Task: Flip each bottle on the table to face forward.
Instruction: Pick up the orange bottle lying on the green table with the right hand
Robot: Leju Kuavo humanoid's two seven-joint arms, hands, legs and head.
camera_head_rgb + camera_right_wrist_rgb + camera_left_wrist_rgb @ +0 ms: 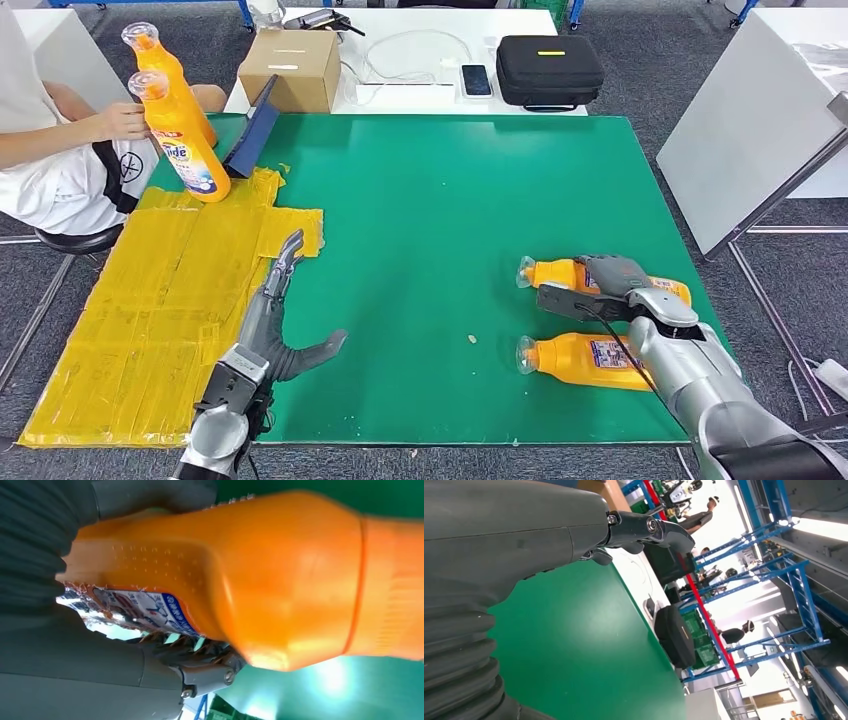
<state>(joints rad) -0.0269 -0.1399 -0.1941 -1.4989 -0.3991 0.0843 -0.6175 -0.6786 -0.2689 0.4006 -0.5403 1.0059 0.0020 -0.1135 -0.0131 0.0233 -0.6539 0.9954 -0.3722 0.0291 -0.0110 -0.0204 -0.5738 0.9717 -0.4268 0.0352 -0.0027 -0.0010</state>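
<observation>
Nearest to us, our left hand [283,320] was raised well above the green tabletop [430,200] at its near left, holding nothing, its fingers [285,262] stretched forward and the thumb spread out to the side, just beside the patch of yellow tape [150,320] that covered the tabletop's left part. On the near right we saw two orange bottles lying on their sides, caps pointing left. The nearer bottle [580,360] rested free on the green surface, a label showing on its upper side, partly crossed by our right forearm. Just beyond it, our right hand [600,285] was wrapped over the farther lying bottle [600,275]; in the right wrist view the thumb [150,497] and the dark fingers [200,655] pressed against opposite sides of that orange body [280,580], so the hand was clamped on it. A small pale scrap [472,339] lay on the green between the two arms. Farther off, at the far left corner, a seated person's hand [122,120] held one of two upright orange bottles [185,140], the other [160,55] standing just behind it, next to a tilted dark tablet [252,130]. Beyond the green edge, a white table carried a cardboard box [290,70], a phone [476,80] and a black case [550,70].
</observation>
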